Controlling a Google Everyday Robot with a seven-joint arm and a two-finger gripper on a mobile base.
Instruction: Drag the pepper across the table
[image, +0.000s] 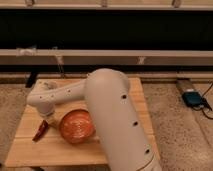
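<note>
The pepper (40, 131) is a small dark-red chili lying on the left part of the light wooden table (30, 150), tilted with its upper end to the right. My gripper (46, 121) hangs under the white wrist (46, 99) and comes down right at the pepper's upper end; I cannot tell whether it holds it. The big white arm (112, 120) crosses the table's middle and right and hides the surface behind it.
A round orange-red bowl (77, 126) sits just right of the pepper and gripper, almost touching them. Bare wood lies to the left and front of the pepper. A blue device with cables (192, 97) lies on the speckled floor at the right. A dark wall with rails runs behind.
</note>
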